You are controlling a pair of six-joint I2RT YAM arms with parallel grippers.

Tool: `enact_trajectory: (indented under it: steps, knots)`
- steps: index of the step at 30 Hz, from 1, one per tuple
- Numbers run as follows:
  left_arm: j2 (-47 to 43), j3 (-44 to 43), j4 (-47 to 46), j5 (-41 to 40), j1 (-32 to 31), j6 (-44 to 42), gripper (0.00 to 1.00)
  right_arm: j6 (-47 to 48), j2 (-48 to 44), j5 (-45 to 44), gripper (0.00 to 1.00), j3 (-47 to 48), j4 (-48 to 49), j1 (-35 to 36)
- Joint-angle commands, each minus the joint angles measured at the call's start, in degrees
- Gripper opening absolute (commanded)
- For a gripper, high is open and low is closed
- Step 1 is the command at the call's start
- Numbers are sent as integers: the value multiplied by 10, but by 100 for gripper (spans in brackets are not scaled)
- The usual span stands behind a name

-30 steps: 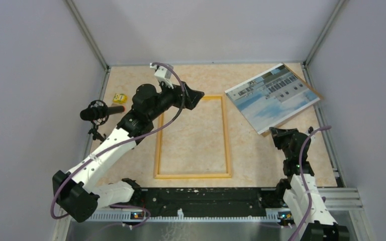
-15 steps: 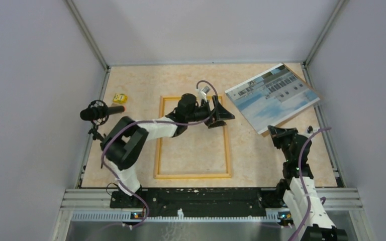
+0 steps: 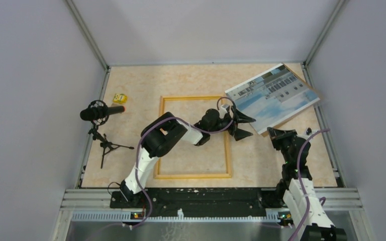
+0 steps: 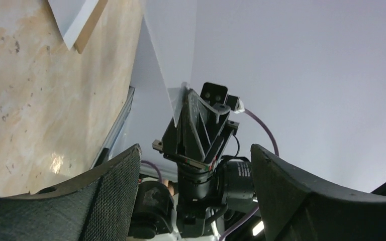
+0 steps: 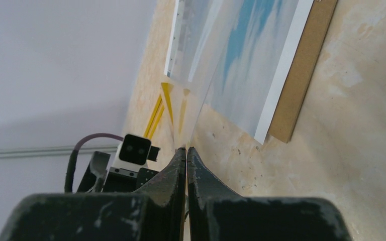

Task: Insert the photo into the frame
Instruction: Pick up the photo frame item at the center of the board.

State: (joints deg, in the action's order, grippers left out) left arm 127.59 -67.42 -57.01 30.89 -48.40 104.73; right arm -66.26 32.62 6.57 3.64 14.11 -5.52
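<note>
The frame (image 3: 227, 150) lies flat on the marbled counter (image 3: 191, 80), long sides running away from the arm bases, and nothing lies inside it but bare counter. The photo (image 3: 271, 95) lies outside the frame, off its far right corner and turned at an angle, printed side up. It rests on a brown backing board (image 5: 306, 65) that shows past its edge on the side facing the right arm.

The left arm reaches across the frame, and the left tool (image 3: 249, 128) hangs just beyond the frame's right rail, close to the photo's nearest corner. Its fingers are spread wide with nothing between them.

The right tool (image 3: 277, 133) sits farther right of the frame, beside the near corner of the board. Its fingers are pressed together, and both wrist views show a thin clear sheet (image 4: 168, 55) rising from between their tips.

Left of the frame stand a microphone on a small tripod (image 3: 100, 111) and, beyond it, a small yellow object (image 3: 119, 98).
</note>
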Motion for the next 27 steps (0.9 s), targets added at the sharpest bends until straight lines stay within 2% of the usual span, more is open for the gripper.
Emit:
enact_trajectory:
  steps: [1, 5, 8, 13, 19, 22, 24, 27]
  knots:
    - [33, -34, -73, -46, -6, 88, 80, 8, -9, 8, 0, -1, 41, -4]
    - [71, -80, -58, -55, -7, 90, 72, 11, -12, 10, 0, 0, 36, -4]
    - [108, -119, -65, -53, -8, 108, 61, 15, -17, 10, 0, 1, 31, -4]
    - [122, -124, -64, -59, -8, 117, 45, 19, -28, 7, 0, 5, 19, -4]
    - [124, -132, -61, -56, -8, 111, 16, 19, -22, 9, 0, 6, 21, -4]
    - [116, -127, -61, -55, -8, 105, 6, 14, -12, 8, 0, 14, 17, -4]
    - [107, -122, -62, -54, -8, 102, 2, 7, -3, 2, 9, 20, 7, -4]
    - [101, -122, -65, -48, -8, 104, 0, -22, 11, -11, 29, 23, 10, -4]
